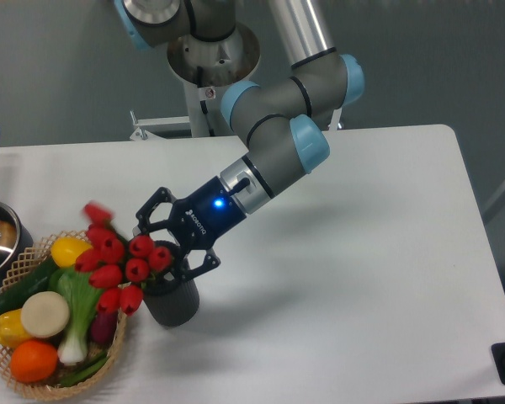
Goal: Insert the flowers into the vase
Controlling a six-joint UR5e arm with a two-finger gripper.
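The work stands at the insertion itself: the flowers (pixel 118 265) hang over the mouth of the vase (pixel 172 300), which sits near the front left part of the counter (pixel 345 252), just beside the wicker basket (pixel 34 383) of vegetables. The red heads spread leftward from the vase rim and over the basket's edge, the uppermost one blurred; the stems reach down into the dark opening, though exactly how deep they sit cannot be made out, since the heads and the gripper (pixel 170 244) cover that spot. The gripper leans in from the right at a slant, directly above the vase, and its jaws look spread apart around the stem end of the bunch; whether they touch the stems is not clear. Judged from this, the stems are already well inside the vase but leaning hard to the left. The next move calls for care that the top-heavy bunch neither tips out nor pulls the vase over toward the basket.
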